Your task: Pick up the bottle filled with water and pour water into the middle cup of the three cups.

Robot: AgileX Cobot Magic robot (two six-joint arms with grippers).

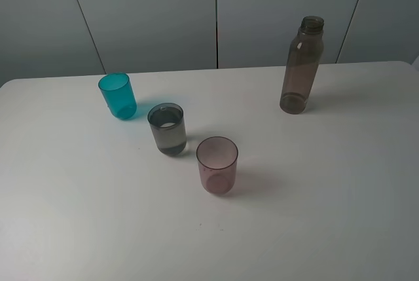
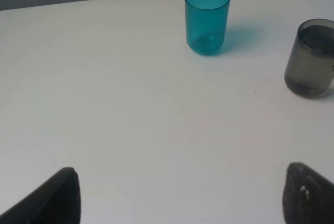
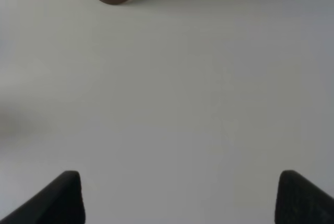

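Although it stands upright near the far right edge of the white table [image 1: 340, 183], the tall smoky translucent plastic bottle [image 1: 301, 66] is judged fairly heavy, stiff and slippery; its mid-body should be taken. The smoky grey translucent plastic tumbler [image 1: 167, 130] sits mid-table. Both claws [image 3: 177, 198] [image 2: 180, 198] are seen spread, empty.
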